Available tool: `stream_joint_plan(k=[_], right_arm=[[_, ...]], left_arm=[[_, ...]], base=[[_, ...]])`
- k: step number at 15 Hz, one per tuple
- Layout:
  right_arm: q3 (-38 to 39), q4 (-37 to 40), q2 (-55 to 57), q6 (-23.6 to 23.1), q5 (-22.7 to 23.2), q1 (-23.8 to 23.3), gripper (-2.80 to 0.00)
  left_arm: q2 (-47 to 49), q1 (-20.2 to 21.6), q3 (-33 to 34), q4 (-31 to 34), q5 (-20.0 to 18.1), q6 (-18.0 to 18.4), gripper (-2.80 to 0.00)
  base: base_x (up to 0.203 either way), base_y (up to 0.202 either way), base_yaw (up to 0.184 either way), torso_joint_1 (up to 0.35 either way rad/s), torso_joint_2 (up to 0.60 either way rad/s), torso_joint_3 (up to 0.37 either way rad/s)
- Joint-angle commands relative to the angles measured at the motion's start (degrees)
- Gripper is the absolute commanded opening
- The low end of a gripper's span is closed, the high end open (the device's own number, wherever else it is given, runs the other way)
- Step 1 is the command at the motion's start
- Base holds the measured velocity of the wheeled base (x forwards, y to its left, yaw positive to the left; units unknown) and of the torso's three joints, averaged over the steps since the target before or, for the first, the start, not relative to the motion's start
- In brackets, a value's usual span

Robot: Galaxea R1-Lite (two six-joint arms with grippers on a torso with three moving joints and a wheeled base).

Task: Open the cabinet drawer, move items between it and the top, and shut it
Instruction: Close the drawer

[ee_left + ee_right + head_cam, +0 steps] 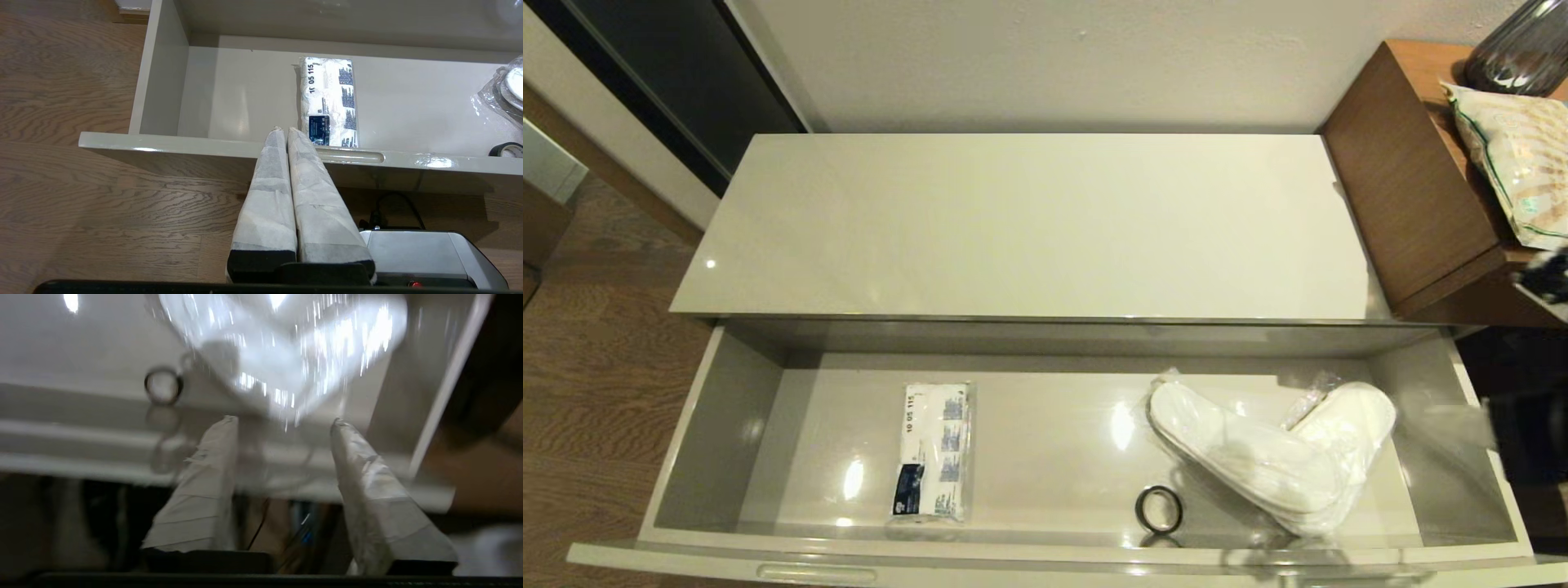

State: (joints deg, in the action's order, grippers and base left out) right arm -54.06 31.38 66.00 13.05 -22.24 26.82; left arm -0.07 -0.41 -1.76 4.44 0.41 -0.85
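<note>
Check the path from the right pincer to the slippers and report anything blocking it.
Nothing visible blocks it. The right pincer, open, hovers at the cabinet drawer's front edge, facing the slippers. The black ring lies beside them, off to one side.

Long shallow glossy grey-beige cabinet drawer (727, 425) pulled fully out, slot handle in front edge. White plastic-wrapped tissue pack with dark blue label (931, 452) flat on drawer floor, left of centre. Flat white slippers in clear plastic (1270, 453) overlapping at right end. Glossy cream-beige cabinet top (1029, 229) bare.
</note>
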Motion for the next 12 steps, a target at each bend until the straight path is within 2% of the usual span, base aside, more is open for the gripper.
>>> stream_joint_plan(k=[1, 3, 5, 7, 9, 12], right_arm=[[0.7, 18.8, -10.5, 20.2, -0.7, 1.6, -2.8], [4.9, 24.0, -15.0, 25.6, -0.8, 1.9, -2.8], [6.6, 31.2, -18.0, 26.5, -0.6, 1.4, -2.8], [13.4, 31.7, -19.2, 26.5, 1.0, 1.2, -2.8], [21.7, 24.8, -19.8, 25.0, 1.7, 1.2, -2.8], [32.4, 6.7, -14.2, 22.2, 2.0, 1.2, -2.8]], left_arm=[[0.1, 0.0, 0.0, 0.0, 0.0, 0.0, -2.8], [0.1, 0.0, 0.0, 0.0, 0.0, 0.0, -2.8], [0.1, 0.0, 0.0, 0.0, 0.0, 0.0, -2.8], [0.1, 0.0, 0.0, 0.0, 0.0, 0.0, -2.8], [0.1, 0.0, 0.0, 0.0, 0.0, 0.0, -2.8], [0.1, 0.0, 0.0, 0.0, 0.0, 0.0, -2.8]], base=[[0.0, 0.0, 0.0, 0.0, 0.0, 0.0], [0.0, 0.0, 0.0, 0.0, 0.0, 0.0], [0.0, 0.0, 0.0, 0.0, 0.0, 0.0], [0.0, 0.0, 0.0, 0.0, 0.0, 0.0], [0.0, 0.0, 0.0, 0.0, 0.0, 0.0], [0.0, 0.0, 0.0, 0.0, 0.0, 0.0]])
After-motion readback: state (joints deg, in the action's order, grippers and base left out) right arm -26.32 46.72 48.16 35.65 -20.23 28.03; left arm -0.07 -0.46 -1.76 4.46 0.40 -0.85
